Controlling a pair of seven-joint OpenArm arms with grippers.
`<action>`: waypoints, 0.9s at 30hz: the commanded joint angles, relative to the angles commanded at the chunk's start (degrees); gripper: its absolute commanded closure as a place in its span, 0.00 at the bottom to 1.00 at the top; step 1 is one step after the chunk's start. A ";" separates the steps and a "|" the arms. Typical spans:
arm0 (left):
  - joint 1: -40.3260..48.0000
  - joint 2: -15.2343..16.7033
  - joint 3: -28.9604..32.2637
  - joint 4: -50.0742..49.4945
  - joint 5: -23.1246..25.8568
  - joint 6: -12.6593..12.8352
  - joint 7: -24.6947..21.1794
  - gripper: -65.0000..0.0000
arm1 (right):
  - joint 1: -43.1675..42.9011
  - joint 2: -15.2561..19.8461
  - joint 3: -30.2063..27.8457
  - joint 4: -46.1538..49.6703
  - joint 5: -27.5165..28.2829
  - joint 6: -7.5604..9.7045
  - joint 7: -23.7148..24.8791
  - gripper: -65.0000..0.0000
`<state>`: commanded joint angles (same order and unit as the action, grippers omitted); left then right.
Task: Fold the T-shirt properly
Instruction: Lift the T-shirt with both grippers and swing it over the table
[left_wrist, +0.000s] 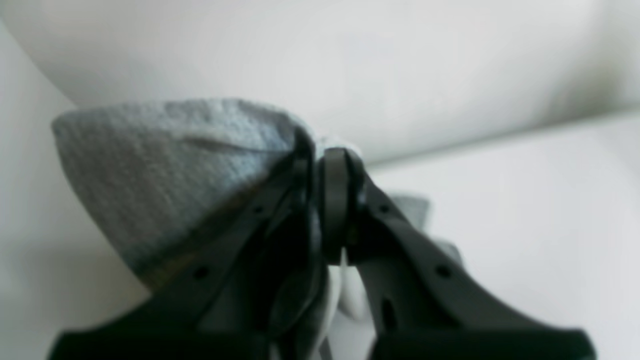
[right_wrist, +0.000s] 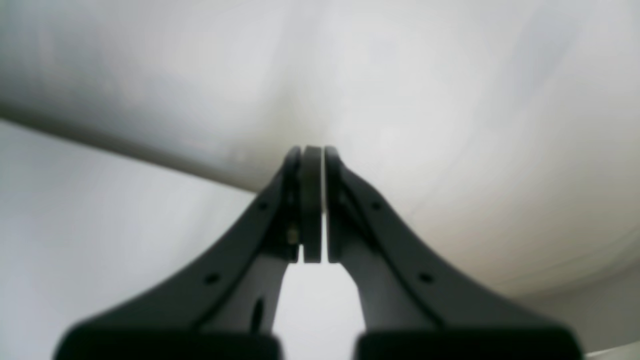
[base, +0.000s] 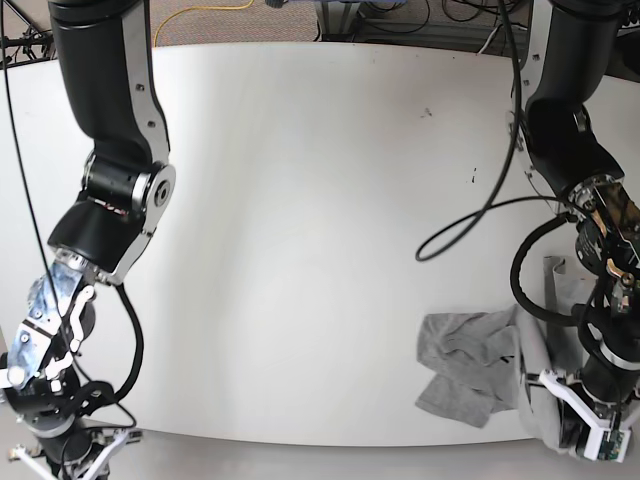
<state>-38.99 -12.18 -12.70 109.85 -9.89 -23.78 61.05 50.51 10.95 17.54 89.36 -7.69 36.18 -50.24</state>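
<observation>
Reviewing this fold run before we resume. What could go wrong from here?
1. The left hand is shut on only a small bunch of the T-shirt, so the cloth may slip out when pulled.
2. The shirt lies crumpled at the near edge of the table, partly under the left arm; it may slide off.
3. The right hand is shut on nothing, far from the shirt, so spreading it may take a long reach.

Your heather-grey T-shirt (base: 470, 368) lies crumpled, one corner (left_wrist: 165, 170) pinched in the left gripper (left_wrist: 320, 165), the bulk trailing beside it.
</observation>
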 joint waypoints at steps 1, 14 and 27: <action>0.35 0.00 0.09 0.18 0.00 0.00 0.00 0.98 | -0.79 -0.09 0.00 0.44 0.00 0.00 0.00 1.00; 0.44 0.35 3.34 0.62 0.00 0.00 0.18 0.98 | -7.82 0.26 0.09 4.75 0.00 0.00 0.00 1.00; -7.21 4.22 12.22 4.57 -0.18 0.00 2.37 0.98 | -9.23 0.18 4.13 5.19 0.00 0.35 0.00 1.00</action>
<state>-46.20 -7.96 -0.48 114.42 -10.07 -23.78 63.43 41.27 11.12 21.67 94.55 -7.69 36.53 -50.24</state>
